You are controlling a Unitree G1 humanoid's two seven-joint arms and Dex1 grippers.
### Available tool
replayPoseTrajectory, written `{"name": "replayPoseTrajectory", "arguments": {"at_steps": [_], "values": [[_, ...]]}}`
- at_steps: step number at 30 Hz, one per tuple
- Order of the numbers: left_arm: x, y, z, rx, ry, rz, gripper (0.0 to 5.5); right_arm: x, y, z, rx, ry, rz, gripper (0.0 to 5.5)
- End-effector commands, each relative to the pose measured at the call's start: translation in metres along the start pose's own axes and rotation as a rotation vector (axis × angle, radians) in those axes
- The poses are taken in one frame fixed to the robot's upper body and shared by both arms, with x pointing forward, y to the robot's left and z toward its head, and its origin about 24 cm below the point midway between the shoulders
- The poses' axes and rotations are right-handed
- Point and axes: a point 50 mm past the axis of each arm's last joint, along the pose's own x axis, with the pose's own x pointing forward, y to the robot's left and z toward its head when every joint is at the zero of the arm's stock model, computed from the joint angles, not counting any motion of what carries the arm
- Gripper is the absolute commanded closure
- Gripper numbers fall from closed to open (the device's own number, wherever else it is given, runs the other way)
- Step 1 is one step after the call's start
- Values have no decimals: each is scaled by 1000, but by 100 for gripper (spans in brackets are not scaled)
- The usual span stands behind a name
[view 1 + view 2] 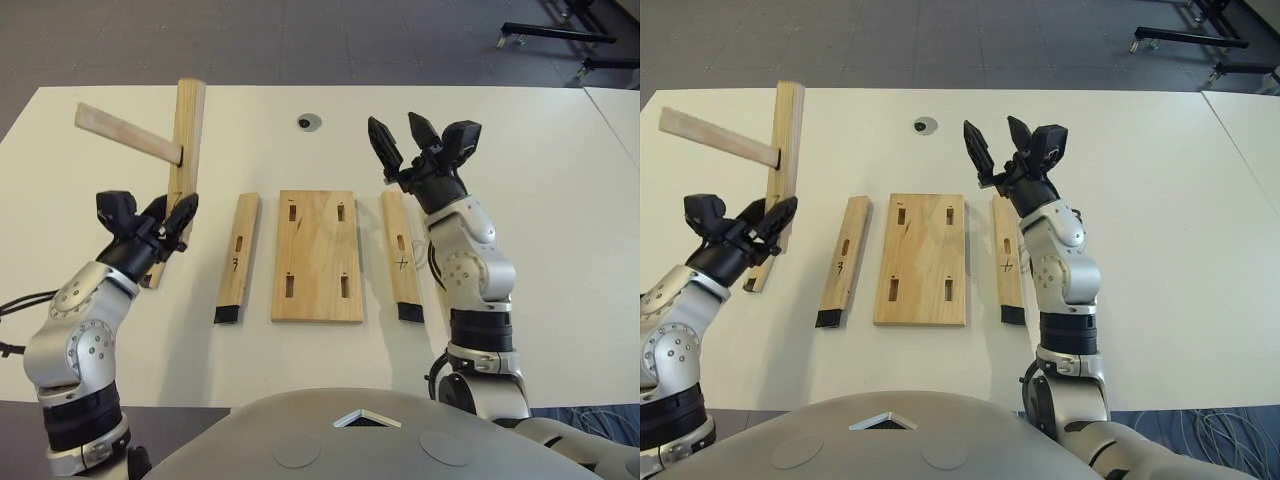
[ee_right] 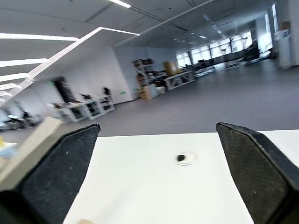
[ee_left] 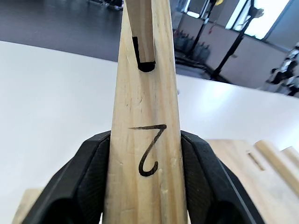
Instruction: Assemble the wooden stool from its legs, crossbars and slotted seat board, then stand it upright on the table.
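My left gripper (image 1: 165, 222) is shut on a wooden leg (image 1: 181, 160) marked with a "2" (image 3: 150, 151), at the table's left. A crossbar (image 1: 125, 133) sits plugged into that leg's slot (image 3: 145, 66) and sticks out to the left. The slotted seat board (image 1: 318, 254) lies flat at the table's middle. A second leg (image 1: 238, 257) lies left of the board and a third leg (image 1: 400, 253) right of it. My right gripper (image 1: 410, 145) is open and raised above the far end of the third leg, holding nothing.
A small round dark grommet (image 1: 309, 122) is set in the white table (image 1: 540, 200) behind the board. Wheeled black frames (image 1: 558, 35) stand on the floor beyond the table's far right corner.
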Motion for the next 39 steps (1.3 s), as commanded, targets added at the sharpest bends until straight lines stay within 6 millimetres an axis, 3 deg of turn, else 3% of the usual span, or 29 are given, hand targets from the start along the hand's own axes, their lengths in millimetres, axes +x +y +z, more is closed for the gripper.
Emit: {"name": "replayPoseTrajectory", "arguments": {"at_steps": [1,4,7,12,23,34,39], "values": [[13,-25,26,-108,-117,-342,347,2,19,24,215,-27,341,92],[14,-39,31,-212,-111,-572,347,4,31,36,338,-35,550,92],[15,-47,25,-252,-60,-704,347,7,39,36,421,-19,670,92],[15,-58,23,-272,-60,-831,347,24,52,28,531,-15,720,92],[14,-72,13,-289,-19,-895,347,42,71,24,578,4,769,92],[13,-77,3,-293,38,-926,347,46,85,30,581,0,842,92],[15,-78,1,-298,16,-915,347,46,82,35,577,-31,857,182]]}}
